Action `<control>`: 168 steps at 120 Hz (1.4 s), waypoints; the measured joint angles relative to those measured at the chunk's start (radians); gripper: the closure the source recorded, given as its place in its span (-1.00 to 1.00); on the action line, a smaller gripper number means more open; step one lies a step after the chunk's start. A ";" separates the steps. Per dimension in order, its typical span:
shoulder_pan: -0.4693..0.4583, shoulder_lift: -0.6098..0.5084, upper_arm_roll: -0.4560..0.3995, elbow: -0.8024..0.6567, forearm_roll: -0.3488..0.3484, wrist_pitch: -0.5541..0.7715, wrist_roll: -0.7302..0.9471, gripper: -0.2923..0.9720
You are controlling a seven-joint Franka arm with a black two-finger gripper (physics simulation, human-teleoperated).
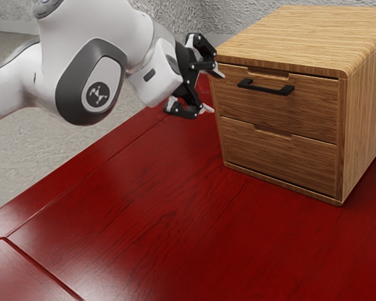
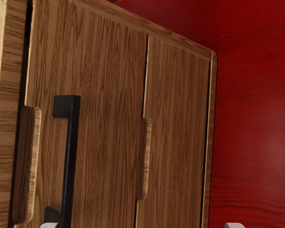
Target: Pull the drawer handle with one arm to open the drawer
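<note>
The handle [image 1: 266, 88], a black bar, lies level across the top drawer [image 1: 282, 110] in the upper right of the exterior view. In the wrist view the handle [image 2: 69, 156] stands clear of the wood on two short posts. The drawer looks shut, its front flush with the cabinet [image 1: 301, 37]. A lower drawer [image 1: 279, 150] has only a wooden lip.

The gripper [image 1: 208, 89] hangs in the upper middle of the exterior view, at the cabinet's front corner on the exterior view's left. It is near the handle but apart from it. Its fingers are spread wide, one above the other, and grip nothing.

That spread already suits a level bar, so the hand needs no turn. I judge the good move is to slide toward the exterior view's right until the jaws face the bar's middle. Then it should advance until one finger passes over the bar and one under, close firmly, and pull straight out from the front. Gripping near an end post risks twisting the drawer, and a slanted pull could slip the bar. The red table [image 1: 175, 207] in front leaves room to draw back.
</note>
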 joint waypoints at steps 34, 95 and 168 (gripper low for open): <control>-0.041 0.158 -0.014 0.133 -0.028 0.028 0.118 -0.03; -0.021 0.409 -0.001 0.400 -0.023 0.006 0.224 0.01; -0.032 0.511 0.004 0.475 -0.028 -0.007 0.273 0.44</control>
